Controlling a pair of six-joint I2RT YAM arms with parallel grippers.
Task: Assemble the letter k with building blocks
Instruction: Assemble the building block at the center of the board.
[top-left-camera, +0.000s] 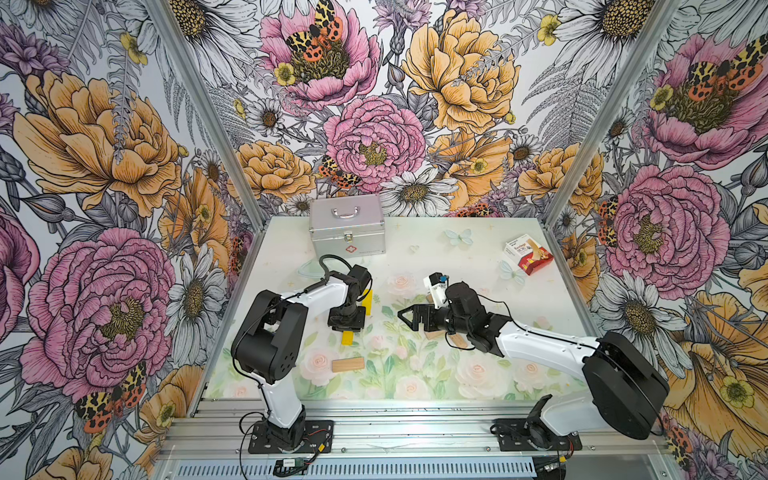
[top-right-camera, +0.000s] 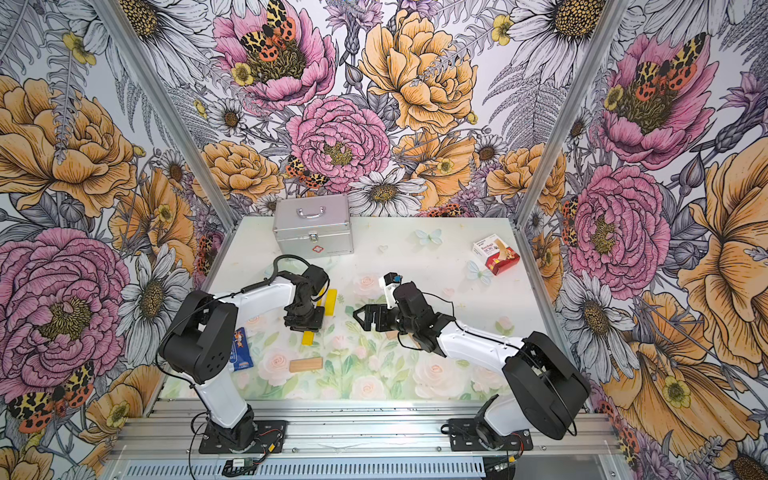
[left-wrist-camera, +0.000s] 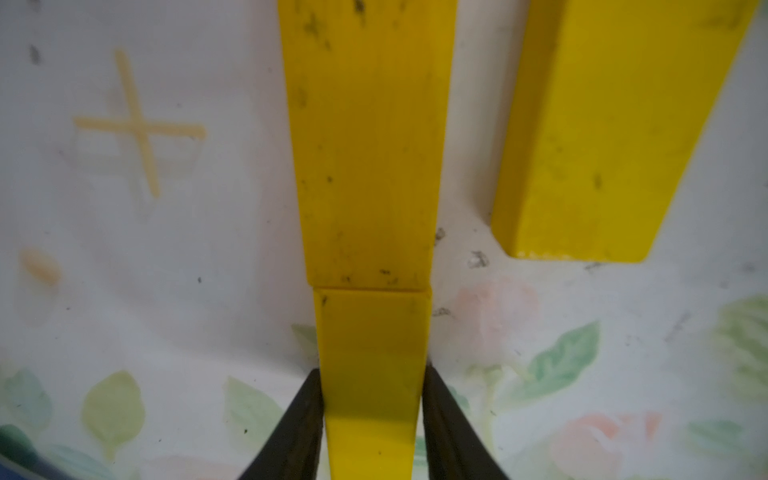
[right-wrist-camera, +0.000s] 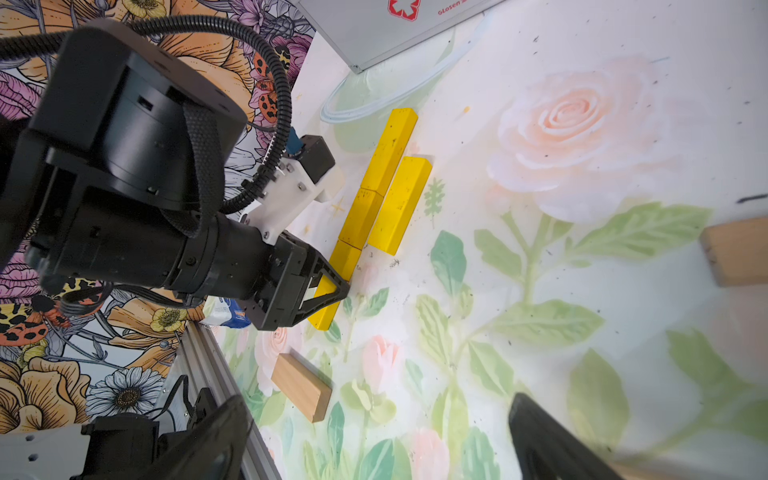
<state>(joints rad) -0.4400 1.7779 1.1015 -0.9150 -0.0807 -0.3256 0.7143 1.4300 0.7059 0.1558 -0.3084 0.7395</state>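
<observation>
Three yellow building blocks lie end to end in a straight row (right-wrist-camera: 360, 218) on the floral table, like a stem of the letter k. A fourth yellow block (right-wrist-camera: 399, 203) lies alongside it, parallel. My left gripper (left-wrist-camera: 372, 370) points down on the row's near block (left-wrist-camera: 370, 332), with a finger against each long side. In both top views it hides most of the row (top-left-camera: 347, 322) (top-right-camera: 303, 322). My right gripper (top-left-camera: 409, 318) hovers open and empty at mid-table. A pale wood block (top-left-camera: 348, 364) lies flat near the front. More wood blocks (top-left-camera: 434, 334) sit under the right arm.
A silver case (top-left-camera: 347, 228) stands at the back left. A red-and-white carton (top-left-camera: 528, 253) lies at the back right. A blue-white sachet (top-right-camera: 241, 349) is beside the left arm's base. Another wood block (right-wrist-camera: 735, 253) lies in the right wrist view.
</observation>
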